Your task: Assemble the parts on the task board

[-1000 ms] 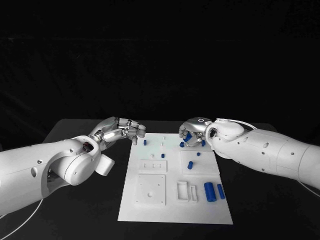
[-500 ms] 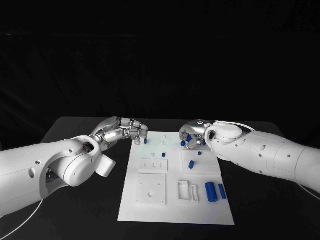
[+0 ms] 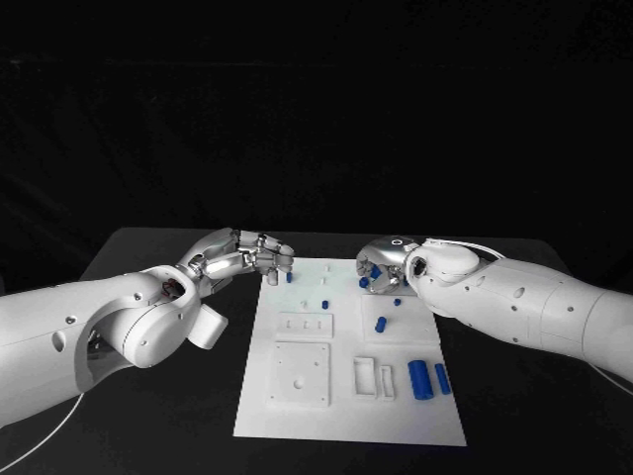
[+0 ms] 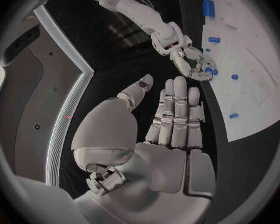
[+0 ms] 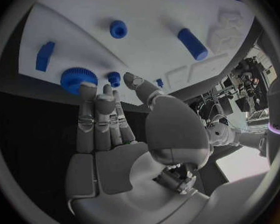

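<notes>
The white board (image 3: 348, 351) lies mid-bench (image 3: 160, 257) with small blue parts (image 3: 418, 379) scattered over it, two cylinders at its 4 o'clock corner. The left hand (image 3: 245, 256) hovers at the board's 11 o'clock corner, fingers apart, grasping nothing. The right hand (image 3: 380, 265) hangs over the 1 o'clock corner, also released, fingertips (image 5: 89, 90) near a blue toothed wheel (image 5: 77, 78).

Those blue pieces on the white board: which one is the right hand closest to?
The round blue part with a ridged rim, at the board's far end. The right hand has its fingertips right at it, while the plain blue cylinders lie at the near end.
</notes>
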